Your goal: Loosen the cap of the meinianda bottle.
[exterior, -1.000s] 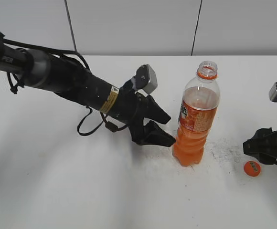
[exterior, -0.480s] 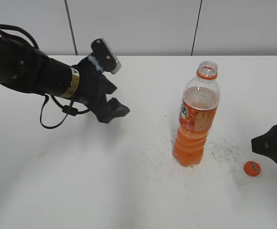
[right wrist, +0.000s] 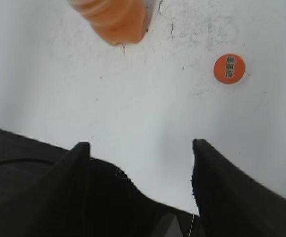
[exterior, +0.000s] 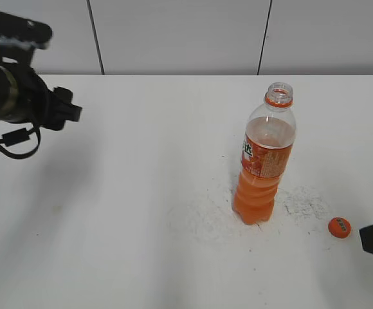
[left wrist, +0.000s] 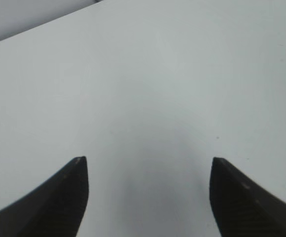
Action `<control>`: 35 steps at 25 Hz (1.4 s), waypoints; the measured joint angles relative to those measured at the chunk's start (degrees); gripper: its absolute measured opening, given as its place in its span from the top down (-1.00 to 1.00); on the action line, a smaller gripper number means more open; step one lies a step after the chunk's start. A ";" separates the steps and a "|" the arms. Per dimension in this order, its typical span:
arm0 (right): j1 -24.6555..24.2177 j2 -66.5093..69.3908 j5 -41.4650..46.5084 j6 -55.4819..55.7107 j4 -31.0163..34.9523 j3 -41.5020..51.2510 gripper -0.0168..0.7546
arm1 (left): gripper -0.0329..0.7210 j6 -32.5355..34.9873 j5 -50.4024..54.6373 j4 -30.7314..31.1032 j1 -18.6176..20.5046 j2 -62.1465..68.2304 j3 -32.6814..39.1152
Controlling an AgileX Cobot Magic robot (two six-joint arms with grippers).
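Your bottle (exterior: 264, 159) stands upright mid-table, neck bare; the cap (exterior: 339, 227) lies flat right of its base, so loosening looks done. Left gripper (left wrist: 148, 170) and right gripper (right wrist: 140, 148) are both spread, empty, clear of the bottle.

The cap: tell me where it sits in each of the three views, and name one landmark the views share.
Exterior view: the cap lies on the table at lower right, right of the bottle.
Left wrist view: not in it; only bare table shows.
Right wrist view: the cap is at upper right, printed top up.
Shared landmark: the bottle's orange base, left of the cap in the exterior and right wrist views.
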 joint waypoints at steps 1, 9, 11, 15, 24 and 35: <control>0.00 -1.48 2.04 0.00 0.00 0.00 -0.27 | -0.59 1.96 3.38 -3.65 -0.79 -2.71 0.08; 0.12 -9.75 16.95 0.20 0.18 -1.00 -0.27 | -0.55 29.11 18.01 -30.27 -4.96 -24.66 0.34; 0.12 -11.25 20.05 0.20 0.18 -2.03 -0.27 | -0.54 35.83 21.14 -35.88 -5.02 -28.87 0.41; 0.12 -14.56 24.56 0.31 0.24 -3.54 -0.27 | -0.54 47.00 28.85 -42.72 -5.06 -38.70 0.41; 0.12 -25.00 27.00 2.30 -2.91 -3.50 -0.27 | -0.49 58.15 37.82 -55.22 -5.19 -59.42 4.87; 0.12 -35.52 25.46 4.93 -15.23 -3.54 -0.27 | -0.49 61.38 38.74 -57.73 -5.19 -78.82 15.15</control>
